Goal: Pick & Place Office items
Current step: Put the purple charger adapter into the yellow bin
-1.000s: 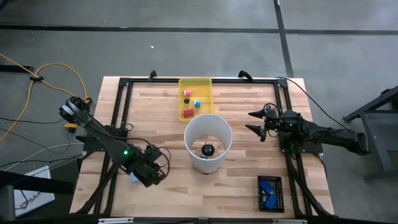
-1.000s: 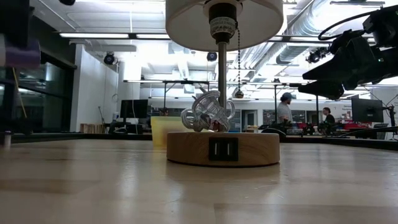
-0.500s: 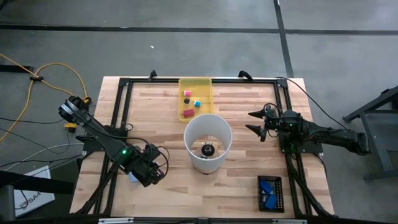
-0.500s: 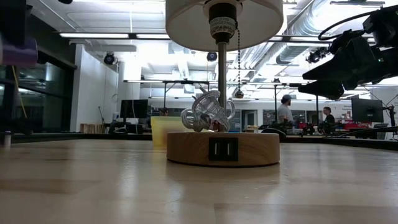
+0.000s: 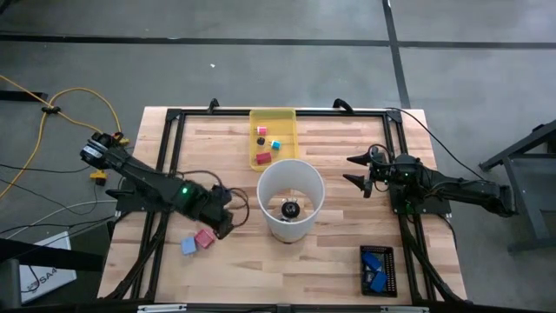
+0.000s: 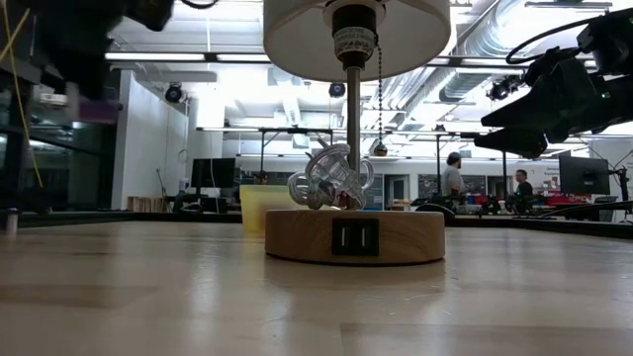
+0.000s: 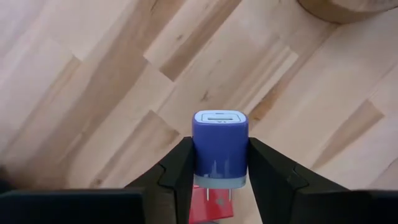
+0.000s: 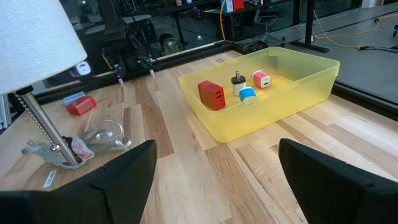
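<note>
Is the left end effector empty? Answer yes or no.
No: the left end effector is shut on a purple charger block, pinched between both fingers.

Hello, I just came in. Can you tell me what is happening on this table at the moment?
The left claw is shut on a small purple-blue charger block, held above the wooden table, left of the white lamp. Two more pieces, a pink one and a light blue one, lie on the table nearby. The yellow tray already holds several small pieces. The right claw waits open, right of the lamp.
</note>
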`<state>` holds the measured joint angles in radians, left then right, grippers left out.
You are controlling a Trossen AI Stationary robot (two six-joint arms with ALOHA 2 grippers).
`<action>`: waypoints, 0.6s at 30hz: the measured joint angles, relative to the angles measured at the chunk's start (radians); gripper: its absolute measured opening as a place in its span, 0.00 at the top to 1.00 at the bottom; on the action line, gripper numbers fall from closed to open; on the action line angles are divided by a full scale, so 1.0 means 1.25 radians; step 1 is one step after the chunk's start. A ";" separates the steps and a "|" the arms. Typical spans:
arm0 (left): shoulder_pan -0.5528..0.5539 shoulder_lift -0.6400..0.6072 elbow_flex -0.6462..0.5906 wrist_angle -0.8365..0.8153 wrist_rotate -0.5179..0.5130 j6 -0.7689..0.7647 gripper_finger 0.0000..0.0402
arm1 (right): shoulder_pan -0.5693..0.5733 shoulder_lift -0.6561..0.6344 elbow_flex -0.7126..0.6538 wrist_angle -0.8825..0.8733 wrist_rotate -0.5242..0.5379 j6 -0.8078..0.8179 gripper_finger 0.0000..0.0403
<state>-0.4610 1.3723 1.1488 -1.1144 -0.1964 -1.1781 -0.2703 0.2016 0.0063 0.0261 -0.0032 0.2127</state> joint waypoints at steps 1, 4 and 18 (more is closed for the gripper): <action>0.016 -0.004 0.000 -0.003 0.007 0.024 0.70 | 0.000 0.000 0.000 0.000 0.000 0.000 0.19; 0.062 -0.020 0.000 -0.011 0.021 0.105 0.70 | 0.000 0.000 0.000 0.000 0.000 0.000 0.19; 0.345 -0.050 0.000 -0.021 0.129 0.463 0.70 | 0.000 0.000 0.000 0.000 0.000 0.000 0.19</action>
<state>-0.0303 1.3102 1.1488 -1.1412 -0.0346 -0.5991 -0.2703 0.2020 0.0063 0.0261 -0.0032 0.2127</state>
